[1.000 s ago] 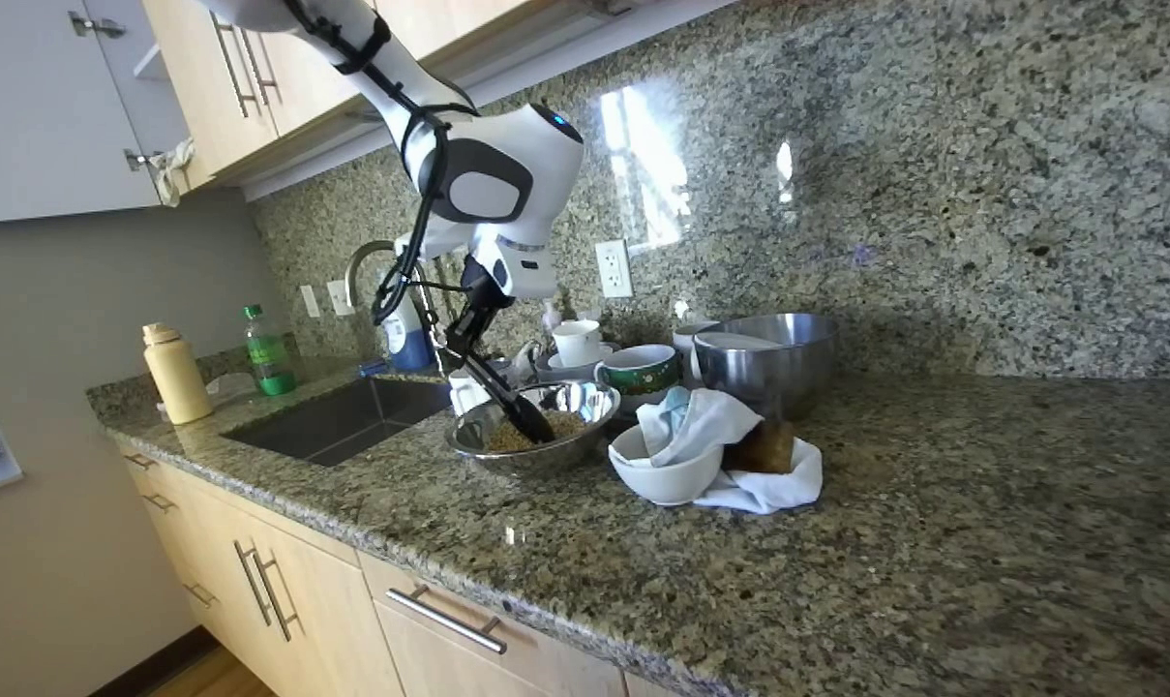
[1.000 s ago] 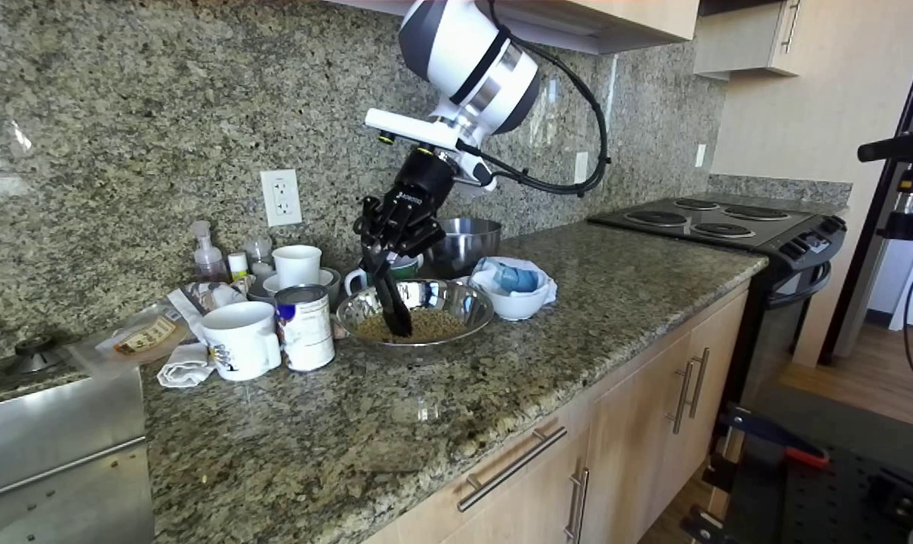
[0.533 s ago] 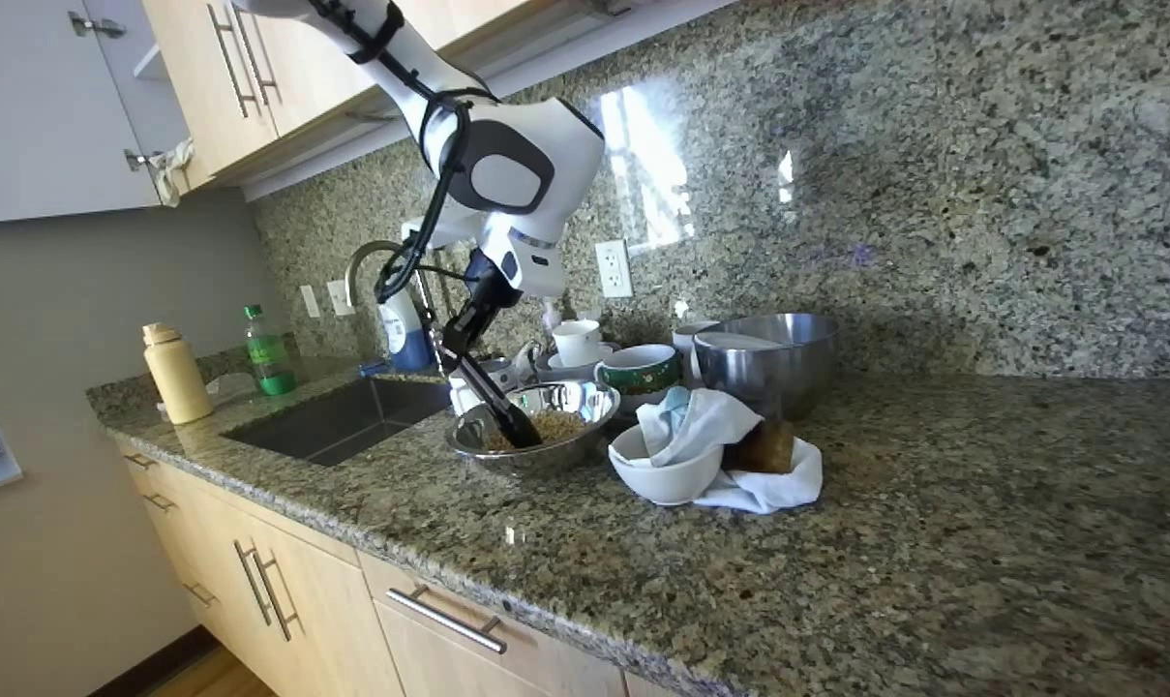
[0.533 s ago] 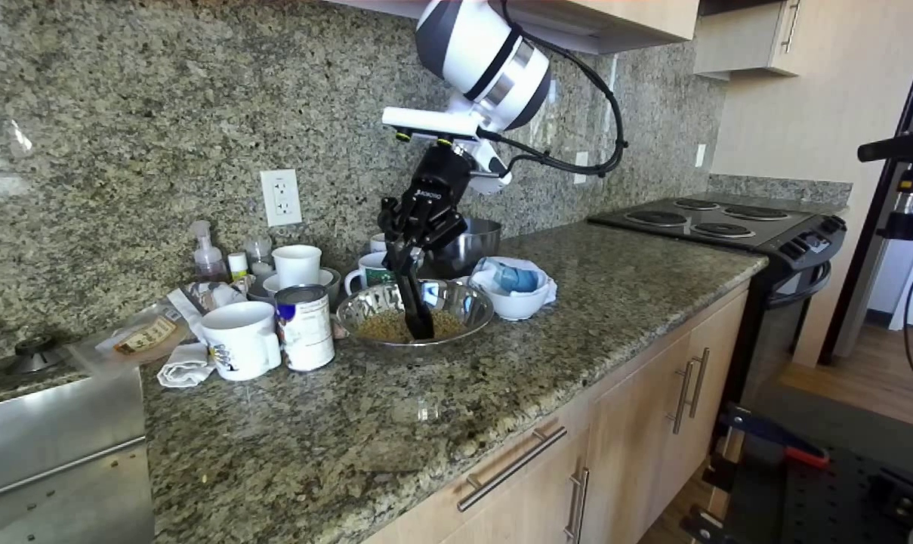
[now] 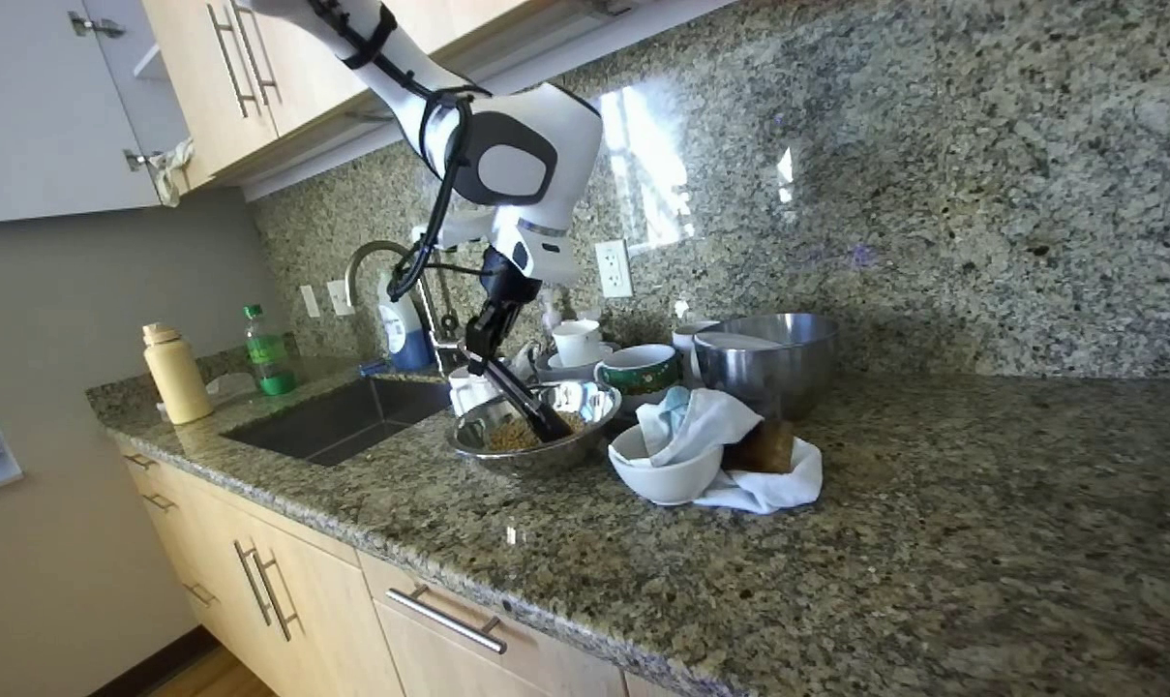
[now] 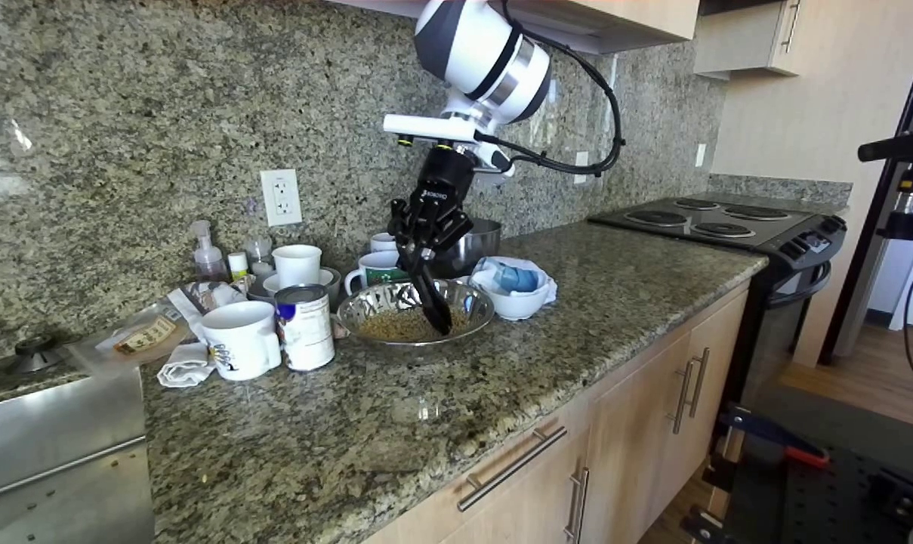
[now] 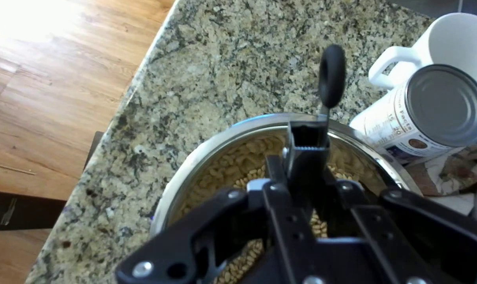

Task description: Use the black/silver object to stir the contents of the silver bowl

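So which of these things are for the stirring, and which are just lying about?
For the stirring:
gripper
black and silver utensil it holds
silver bowl
tan grains inside

Just lying about:
small white bowl with cloth
taller steel pot
labelled can
white mug beside it
green-patterned mug
yellow bottle

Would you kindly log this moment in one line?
gripper: holding black/silver utensil | utensil: tilted, lower end in silver bowl | contents: tan, grainy

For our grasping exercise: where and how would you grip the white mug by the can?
I'd take the mug by its handle, from the front of the counter: in the wrist view it juts that way, over bare counter. The can stands close, so a narrow pinch seems safest.
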{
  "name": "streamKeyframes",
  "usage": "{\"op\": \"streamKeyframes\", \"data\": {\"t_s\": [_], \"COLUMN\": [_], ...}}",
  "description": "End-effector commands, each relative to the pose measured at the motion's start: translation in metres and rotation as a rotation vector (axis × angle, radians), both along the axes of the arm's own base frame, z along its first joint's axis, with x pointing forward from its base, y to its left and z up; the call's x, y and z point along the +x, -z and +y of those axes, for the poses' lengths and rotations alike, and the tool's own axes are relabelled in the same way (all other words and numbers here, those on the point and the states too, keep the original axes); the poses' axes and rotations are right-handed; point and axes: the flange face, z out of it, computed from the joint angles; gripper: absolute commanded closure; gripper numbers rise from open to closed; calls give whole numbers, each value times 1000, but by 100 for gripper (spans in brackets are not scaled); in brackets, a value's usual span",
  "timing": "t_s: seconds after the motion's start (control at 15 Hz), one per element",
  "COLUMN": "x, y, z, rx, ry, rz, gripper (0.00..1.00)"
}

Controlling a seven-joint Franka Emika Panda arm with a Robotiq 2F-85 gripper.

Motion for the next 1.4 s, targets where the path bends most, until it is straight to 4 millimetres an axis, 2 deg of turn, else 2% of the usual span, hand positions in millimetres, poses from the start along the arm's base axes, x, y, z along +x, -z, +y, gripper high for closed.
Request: {"op": "streamKeyframes", "data": {"t_s": [0.0, 0.2, 0.53, 1.0, 1.33], "x": [-2, -1, -2, -11, -14], "y": [-9, -19, -46, -93, -104], "z": [4, 1, -16, -53, -80], "rx": [-32, -29, 12, 91, 95], "ry": [26, 54, 127, 205, 286], "rz": [-53, -111, -217, -325, -406], "gripper": [95, 95, 95, 95, 95]}}
